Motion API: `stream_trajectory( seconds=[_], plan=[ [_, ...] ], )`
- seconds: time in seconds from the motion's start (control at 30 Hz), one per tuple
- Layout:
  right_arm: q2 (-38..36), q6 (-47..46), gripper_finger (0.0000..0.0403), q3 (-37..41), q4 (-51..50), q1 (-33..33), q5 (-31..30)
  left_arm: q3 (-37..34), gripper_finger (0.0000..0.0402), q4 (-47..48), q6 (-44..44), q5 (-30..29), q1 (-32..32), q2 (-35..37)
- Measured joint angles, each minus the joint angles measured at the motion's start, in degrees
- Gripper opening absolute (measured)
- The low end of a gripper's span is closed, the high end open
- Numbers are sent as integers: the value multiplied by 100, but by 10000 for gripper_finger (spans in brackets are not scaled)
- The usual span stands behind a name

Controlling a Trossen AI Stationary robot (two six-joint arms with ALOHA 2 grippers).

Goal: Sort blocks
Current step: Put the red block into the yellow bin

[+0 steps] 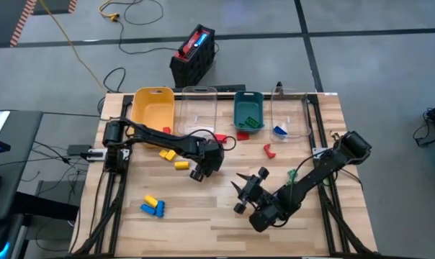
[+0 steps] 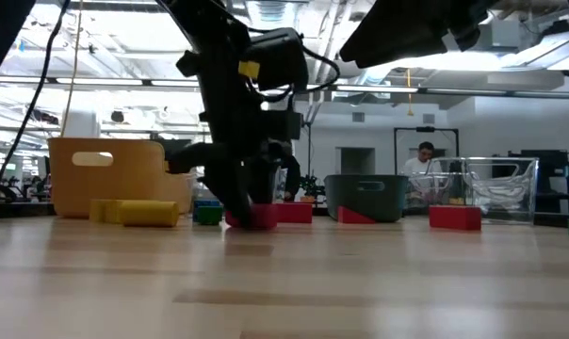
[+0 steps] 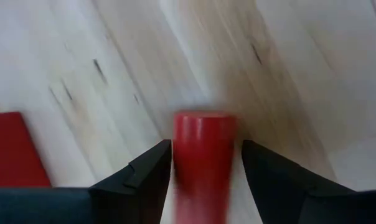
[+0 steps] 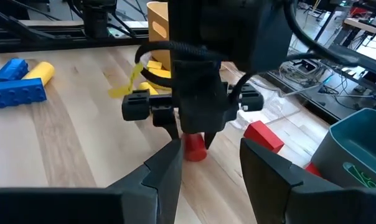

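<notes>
I have the left pincer (image 3: 203, 163) closing on a red cylinder block (image 3: 202, 155) at mid-worktop (image 1: 203, 216). The right pincer (image 4: 205, 163) hovers nearby, fingers apart, empty. Green pieces lie in the teal bin (image 1: 238, 116), a blue one in the clear bin (image 1: 301, 128); yellow blocks (image 1: 173, 158), blue and red remain loose, so most sorting is left.

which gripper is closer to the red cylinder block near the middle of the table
Left. The left gripper is down at the table with the red cylinder block between its fingers. The right gripper hangs open a short way off, pointing toward the block without touching it.
</notes>
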State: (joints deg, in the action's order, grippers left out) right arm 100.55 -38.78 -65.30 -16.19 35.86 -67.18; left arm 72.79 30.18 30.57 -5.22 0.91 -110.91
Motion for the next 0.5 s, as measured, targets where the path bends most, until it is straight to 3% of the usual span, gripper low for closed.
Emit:
stream_trajectory(
  seconds=[0.2,0.4,0.5],
  plan=[
    [0,1,175,0,6,0,-2,0,172,92,-324,-15,0,9],
    [0,8,175,0,13,0,-7,-11,125,223,-139,-19,-59,-52],
    [0,14,175,0,12,0,-9,-4,124,186,-134,-39,-105,-126]
  ],
)
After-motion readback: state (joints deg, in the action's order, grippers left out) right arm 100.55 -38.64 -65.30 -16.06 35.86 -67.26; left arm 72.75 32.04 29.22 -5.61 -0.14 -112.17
